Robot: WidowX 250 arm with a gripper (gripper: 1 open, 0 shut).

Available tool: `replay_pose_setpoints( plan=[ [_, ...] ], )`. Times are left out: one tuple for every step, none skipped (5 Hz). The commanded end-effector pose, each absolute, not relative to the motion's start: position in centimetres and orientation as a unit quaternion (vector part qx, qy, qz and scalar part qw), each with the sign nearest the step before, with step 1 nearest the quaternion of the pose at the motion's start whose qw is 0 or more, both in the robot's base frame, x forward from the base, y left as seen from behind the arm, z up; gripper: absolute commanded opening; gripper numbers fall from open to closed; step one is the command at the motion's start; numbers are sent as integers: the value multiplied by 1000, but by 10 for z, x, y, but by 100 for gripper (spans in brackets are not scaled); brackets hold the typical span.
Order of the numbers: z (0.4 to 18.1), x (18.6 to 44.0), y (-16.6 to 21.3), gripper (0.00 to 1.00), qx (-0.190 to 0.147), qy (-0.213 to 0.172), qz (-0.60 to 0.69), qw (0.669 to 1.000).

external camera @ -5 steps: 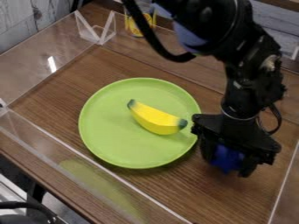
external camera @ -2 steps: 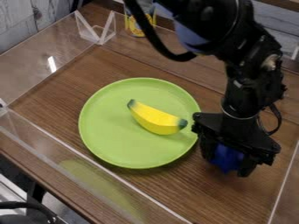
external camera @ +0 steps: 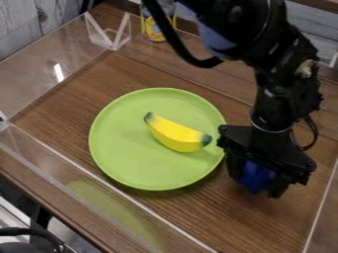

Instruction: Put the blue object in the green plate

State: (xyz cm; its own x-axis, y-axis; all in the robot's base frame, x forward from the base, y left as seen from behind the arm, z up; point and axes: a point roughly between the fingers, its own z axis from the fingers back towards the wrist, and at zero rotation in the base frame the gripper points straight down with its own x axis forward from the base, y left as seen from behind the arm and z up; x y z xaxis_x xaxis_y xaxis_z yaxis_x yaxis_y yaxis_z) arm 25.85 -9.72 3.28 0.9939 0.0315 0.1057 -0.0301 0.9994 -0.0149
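Gripper and blue object have moved slightly since the earlier frames; plate and banana sit as before. Gripper (external camera: 264,178) points down at lower right of frame, just right of the green plate (external camera: 126,148). Blue object (external camera: 256,178) shows between its black fingers, apparently clamped, on the wood table (external camera: 79,84) outside the plate. Yellow banana (external camera: 176,133) lies on the plate.

Single view, taken from above and to one side, looking obliquely down across the brown wood-grain tabletop (external camera: 79,89). It stands fairly near: the clear acrylic side walls (external camera: 40,148) run past the frame, and the black robot arm (external camera: 271,59) is cropped at the top.
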Motion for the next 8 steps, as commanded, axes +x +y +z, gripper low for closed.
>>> replay_pose_setpoints(
  plan=[
    [34,263,-90,0,-3,-57,21,998],
    [35,264,-89,0,-2,-56,16,998],
    [37,264,-87,0,0,-55,11,998],
    [39,265,-86,0,2,-55,7,998],
    [40,265,-85,0,3,-54,4,999],
    [42,266,-83,0,5,-53,0,999],
    [43,266,-82,0,6,-53,-2,999],
    [44,267,-81,0,8,-52,-4,999]
  ],
)
